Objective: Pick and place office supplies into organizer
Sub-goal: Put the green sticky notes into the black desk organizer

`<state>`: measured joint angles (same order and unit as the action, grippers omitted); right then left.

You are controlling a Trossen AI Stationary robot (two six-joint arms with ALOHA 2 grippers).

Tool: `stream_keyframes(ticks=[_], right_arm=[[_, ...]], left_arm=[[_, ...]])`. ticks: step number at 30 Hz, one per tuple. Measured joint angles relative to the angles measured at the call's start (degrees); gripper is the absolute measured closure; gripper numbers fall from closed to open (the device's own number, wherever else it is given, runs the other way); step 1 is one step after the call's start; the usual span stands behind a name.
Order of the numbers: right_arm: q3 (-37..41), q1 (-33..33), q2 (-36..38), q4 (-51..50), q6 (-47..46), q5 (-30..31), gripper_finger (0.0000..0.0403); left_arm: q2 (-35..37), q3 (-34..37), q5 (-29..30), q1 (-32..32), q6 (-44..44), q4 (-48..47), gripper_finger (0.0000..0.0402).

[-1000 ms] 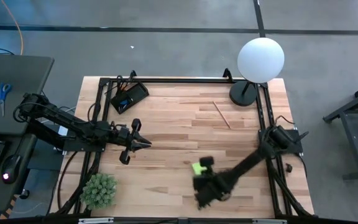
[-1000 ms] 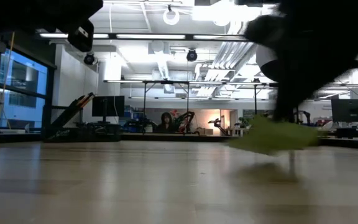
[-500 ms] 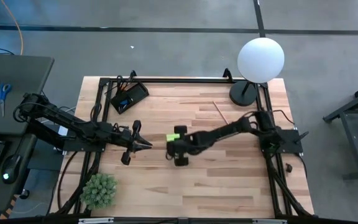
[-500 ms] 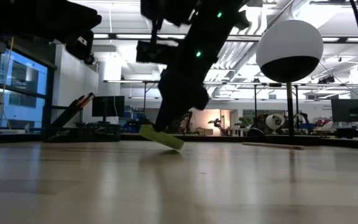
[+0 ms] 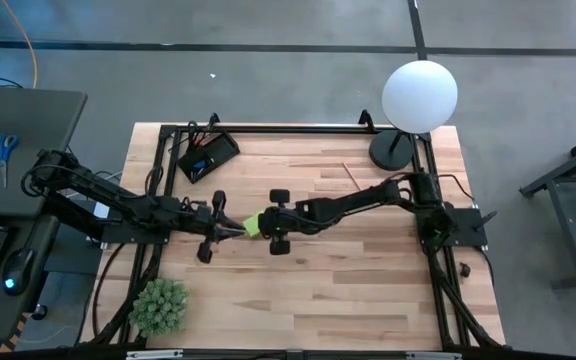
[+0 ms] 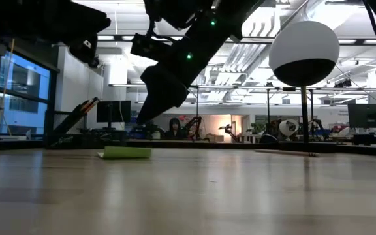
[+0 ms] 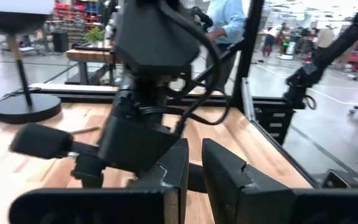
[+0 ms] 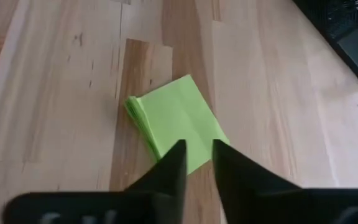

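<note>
No brand, label or readable writing shows on any object.

The green sticky-note pad [image 5: 252, 224] lies flat on the wooden table [image 5: 368, 280], a little left of the middle. In the low view the pad [image 6: 126, 153] rests on the surface by itself, and the dark right arm hangs above it without touching. In the right wrist view the pad [image 8: 176, 124] is just in front of the two dark fingers [image 8: 168, 167]; the tips overlap its near edge in the picture, but the fingers are not around it. They stand nearly together, with only a narrow gap, and they hold nothing.

The right gripper [image 5: 265, 222] is reached far across the table from the right side and stops just right of the pad. The left gripper [image 5: 236, 231] comes from the left side and its tips are just beside the left edge of the pad; from above I cannot tell if they touch it. In the left wrist view its fingers [image 7: 229, 177] also stand close together with a thin slit between them, and nothing is between them.

The organizer [image 5: 208, 156] sits at the far left corner of the table, well apart from the pad, with some small items inside. One wooden pencil [image 5: 357, 185] lies on the table near the round lamp base [image 5: 392, 150], at the far right.
</note>
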<state>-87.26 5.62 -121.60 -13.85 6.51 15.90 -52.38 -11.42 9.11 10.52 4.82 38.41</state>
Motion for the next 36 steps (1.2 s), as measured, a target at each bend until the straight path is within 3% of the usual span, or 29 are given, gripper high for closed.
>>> stream_keyframes(ticks=[6,11,17,22,29,36], right_arm=[[0.0,0.32,1.45,-4.36,-4.5,2.06,0.0244],[-0.09,1.74,6.43,-18.14,-17.67,1.71,0.0212],[-0.05,8.06,9.2,-36.07,-27.87,5.03,0.0231],[0.04,14.07,9.21,-37.08,-35.43,9.38,0.026],[0.04,21.67,9.14,-35.67,-35.99,19.04,0.0278],[3.8,26.59,9.18,-42.24,-36.51,30.98,0.0279]], left_arm=[[0.0,0.0,1.77,0.0,1.13,-1.63,0.0366],[-0.82,-2.15,9.33,-0.01,5.05,-8.9,0.0367],[-8.15,-12.18,10.13,0.0,10.49,-32.05,0.0366],[-14.61,-21.5,8.37,-0.04,13.65,-49.01,0.0361],[-27.69,-31.85,6.92,-0.04,13.7,-55.64,0.0288],[-41.02,-39.53,5.5,-0.1,16.67,-60.12,0.0206]])
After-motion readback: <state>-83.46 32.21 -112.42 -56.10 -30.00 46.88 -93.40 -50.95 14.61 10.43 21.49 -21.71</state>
